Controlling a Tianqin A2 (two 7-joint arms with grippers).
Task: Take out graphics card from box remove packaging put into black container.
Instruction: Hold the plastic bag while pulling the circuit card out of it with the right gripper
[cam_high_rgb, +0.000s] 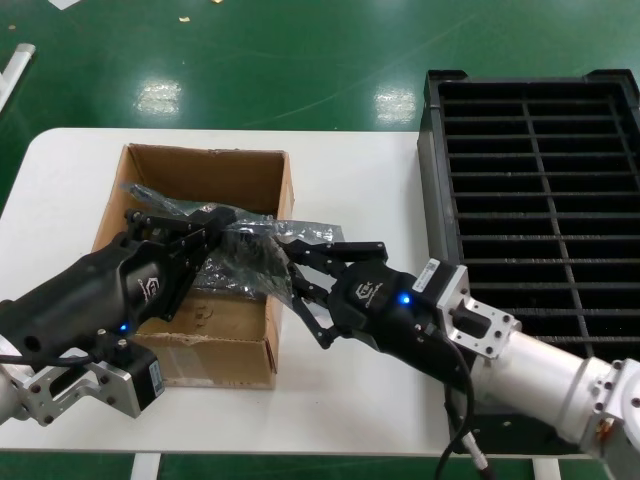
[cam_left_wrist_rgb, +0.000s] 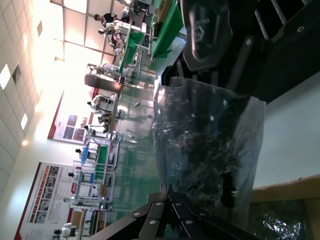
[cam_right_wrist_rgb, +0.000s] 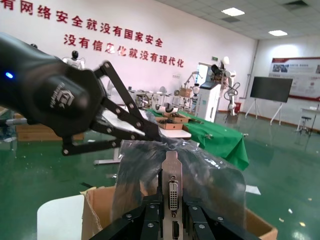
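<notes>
above the box (cam_high_rgb: 215, 330) at the tabletop's left edge, the bag (cam_high_rgb: 240, 250) is pinched by the left gripper (cam_high_rgb: 205, 232); the card (cam_right_wrist_rgb: 172, 192) bracket is clamped by the right gripper (cam_high_rgb: 290, 268), apparently for pulling apart. the tray (cam_high_rgb: 540, 220) stands at the right edge.

Right wrist view: white back wall (cam_right_wrist_rgb: 150, 30) carries two rows of large red Chinese characters; lower row reads 没有信息化就没有现代化. Upper row partly cut off, ending 安全就没有国家安全. Posters on the far walls in both wrist views: text too small to read.
</notes>
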